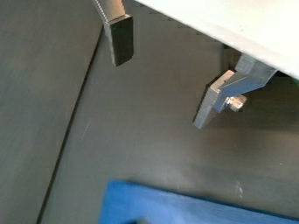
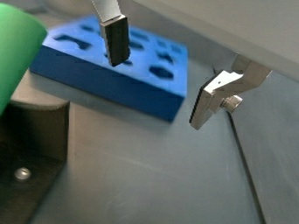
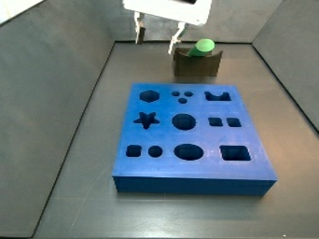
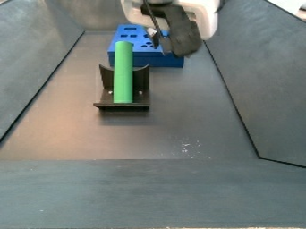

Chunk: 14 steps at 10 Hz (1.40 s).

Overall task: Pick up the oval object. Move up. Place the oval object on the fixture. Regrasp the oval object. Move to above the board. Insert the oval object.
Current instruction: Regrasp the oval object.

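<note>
The smooth bright green rod with flat ends, the oval object (image 4: 122, 70), rests on the small dark brown fixture (image 4: 123, 89), leaning in it, with one end showing above the block in a side view (image 3: 204, 44). The thick blue square board (image 3: 191, 135) with shaped cut-outs lies on the dark floor just beside the fixture. The two-finger gripper (image 2: 163, 74) hangs above the floor beside the fixture, its silver fingers (image 1: 121, 38) spread wide apart with nothing between them
</note>
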Motion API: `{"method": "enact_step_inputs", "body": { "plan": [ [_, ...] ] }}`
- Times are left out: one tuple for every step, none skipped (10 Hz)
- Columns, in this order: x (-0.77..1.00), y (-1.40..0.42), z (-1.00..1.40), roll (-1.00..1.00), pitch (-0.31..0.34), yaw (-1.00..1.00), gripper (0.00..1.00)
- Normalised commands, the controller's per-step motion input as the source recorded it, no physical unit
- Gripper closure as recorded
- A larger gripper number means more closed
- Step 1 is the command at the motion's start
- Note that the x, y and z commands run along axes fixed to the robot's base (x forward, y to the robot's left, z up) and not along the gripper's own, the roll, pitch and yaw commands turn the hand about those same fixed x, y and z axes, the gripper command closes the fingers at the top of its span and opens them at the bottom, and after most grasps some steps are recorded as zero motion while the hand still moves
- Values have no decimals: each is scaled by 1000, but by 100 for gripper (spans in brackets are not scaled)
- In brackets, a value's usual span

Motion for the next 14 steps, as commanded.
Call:
{"method": "enact_step_inputs", "body": {
  "plan": [
    [-35,-43,2,1000,-191,-869,0],
    [-36,-46,-3,1000,-198,-866,0],
    [-41,-31,2,1000,-212,-862,0],
    [-43,-24,9,1000,-220,-864,0],
    [-50,-20,4,1000,-225,-865,0],
    [-48,-15,-4,1000,-225,-867,0],
    [-38,-16,-9,1000,-218,-869,0],
    [-42,-13,-13,1000,-207,-873,0],
    [-46,-9,-5,1000,-176,-884,0],
    [-44,-7,3,1000,-136,-894,0],
    [-39,-14,4,1000,-76,-900,0],
    [-27,-13,-1,1000,0,-904,0],
    [-16,-15,-16,1000,128,-908,0],
    [-6,-12,-36,1000,258,-900,0]
  ]
}}
